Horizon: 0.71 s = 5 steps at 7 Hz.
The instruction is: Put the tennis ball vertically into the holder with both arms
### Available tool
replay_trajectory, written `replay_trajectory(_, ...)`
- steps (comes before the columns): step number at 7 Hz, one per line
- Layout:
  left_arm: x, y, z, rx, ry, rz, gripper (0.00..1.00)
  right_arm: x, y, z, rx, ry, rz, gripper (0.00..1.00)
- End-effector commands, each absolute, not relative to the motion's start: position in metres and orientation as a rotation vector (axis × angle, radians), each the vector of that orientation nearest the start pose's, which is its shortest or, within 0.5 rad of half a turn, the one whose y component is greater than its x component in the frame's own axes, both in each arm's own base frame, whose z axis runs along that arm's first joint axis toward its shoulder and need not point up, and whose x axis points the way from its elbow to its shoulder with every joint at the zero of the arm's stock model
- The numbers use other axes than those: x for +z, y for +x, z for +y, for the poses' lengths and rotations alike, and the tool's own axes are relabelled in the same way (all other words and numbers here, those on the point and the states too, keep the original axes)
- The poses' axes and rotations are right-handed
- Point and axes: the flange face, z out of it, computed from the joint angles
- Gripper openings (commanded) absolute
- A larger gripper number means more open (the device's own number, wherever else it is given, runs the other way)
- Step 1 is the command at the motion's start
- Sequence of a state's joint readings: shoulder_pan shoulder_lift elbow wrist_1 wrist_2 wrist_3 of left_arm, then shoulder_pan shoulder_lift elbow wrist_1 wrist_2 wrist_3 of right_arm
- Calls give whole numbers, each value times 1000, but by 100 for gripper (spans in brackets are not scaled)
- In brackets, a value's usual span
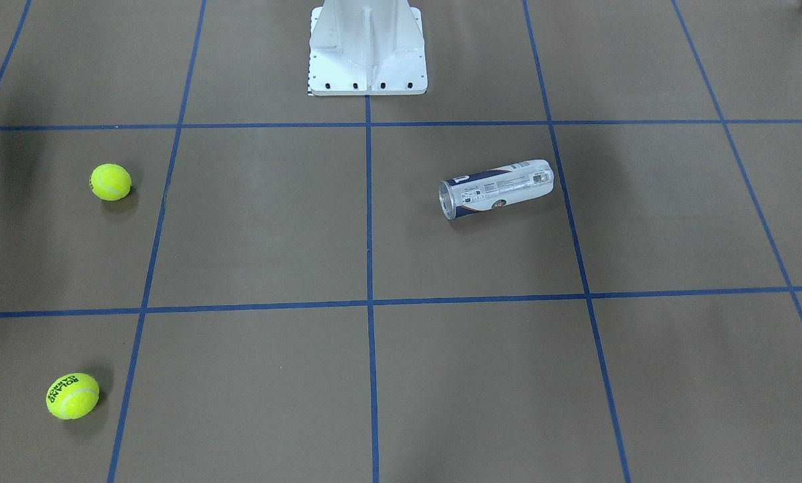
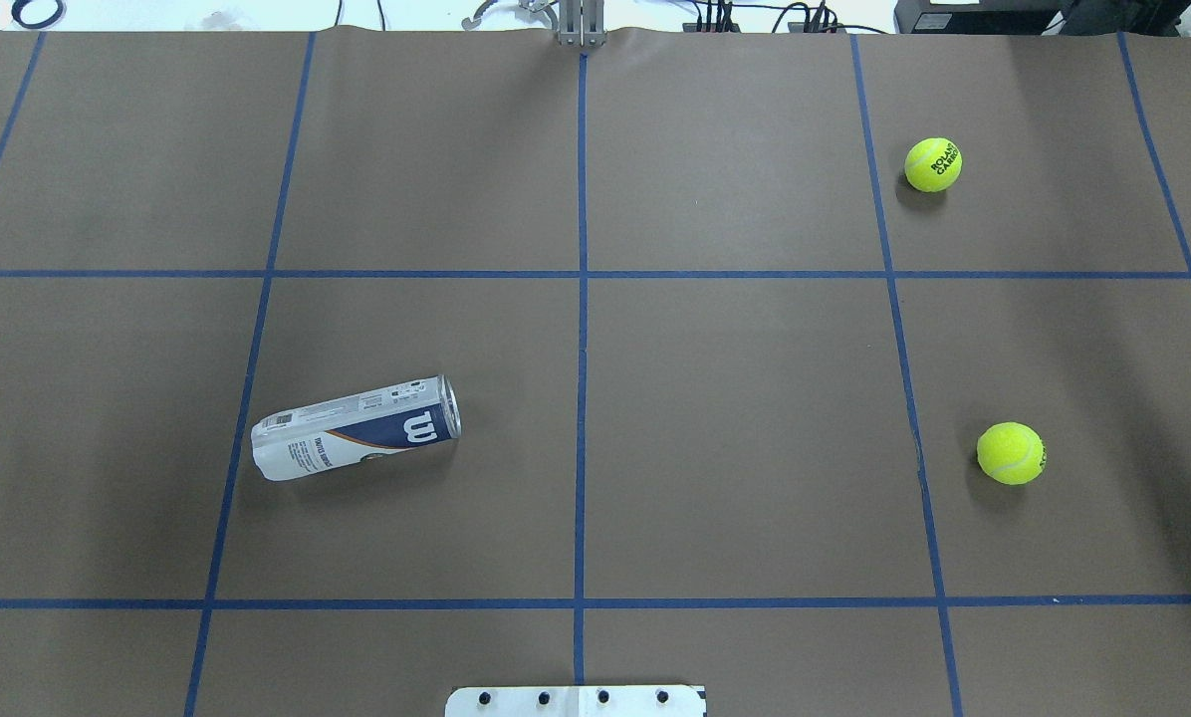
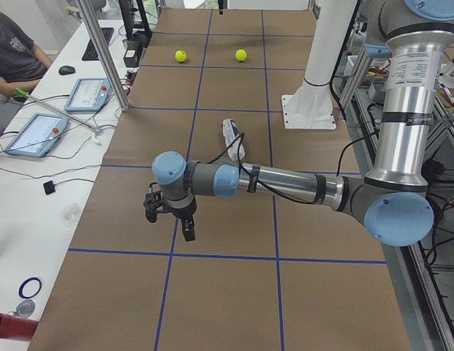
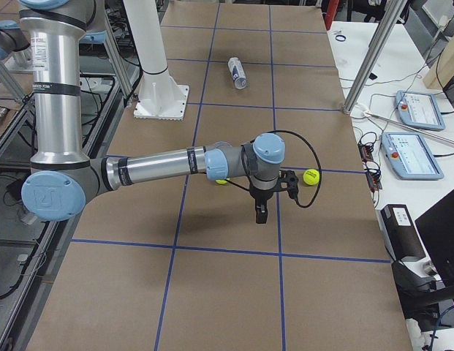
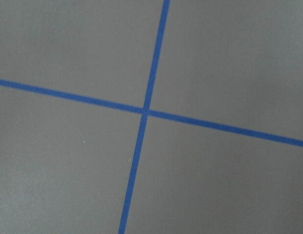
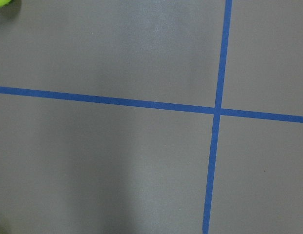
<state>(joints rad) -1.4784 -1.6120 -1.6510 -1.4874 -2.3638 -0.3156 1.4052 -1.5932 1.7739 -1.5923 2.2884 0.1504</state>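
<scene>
The holder point(image 2: 357, 428) lies on its side on the brown table, left of centre in the overhead view, its open rim toward the middle; it also shows as the holder point(image 1: 496, 188) and the holder point(image 3: 232, 139). Two yellow tennis balls rest on the right side: one far point(image 2: 933, 164), one nearer point(image 2: 1011, 453). My left gripper point(image 3: 170, 223) hangs over a tape crossing, well short of the holder. My right gripper point(image 4: 267, 208) hovers near a tape crossing, short of the two balls point(image 4: 311, 177). Both grippers show only in side views, and they are open.
The white metal base point(image 1: 367, 47) stands at the robot's edge of the table. Blue tape lines grid the surface. A person point(image 3: 11, 51) sits by a white bench with tablets point(image 3: 36, 135). Metal posts point(image 3: 102, 51) stand along the table's far edge.
</scene>
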Motion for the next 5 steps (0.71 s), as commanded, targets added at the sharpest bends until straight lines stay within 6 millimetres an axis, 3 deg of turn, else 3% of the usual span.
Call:
replay_trajectory(1, 599, -18, -491, -182, -98, 796, 99, 584, -12, -483, -69, 23, -731, 100)
replay_trajectory(3, 582, -18, -482, -166, -66, 802, 99, 584, -11, -482, -69, 22, -730, 100)
replay_trajectory(5, 584, -18, -482, -177, -75, 801, 99, 592, -9, -471, -64, 7, -730, 100)
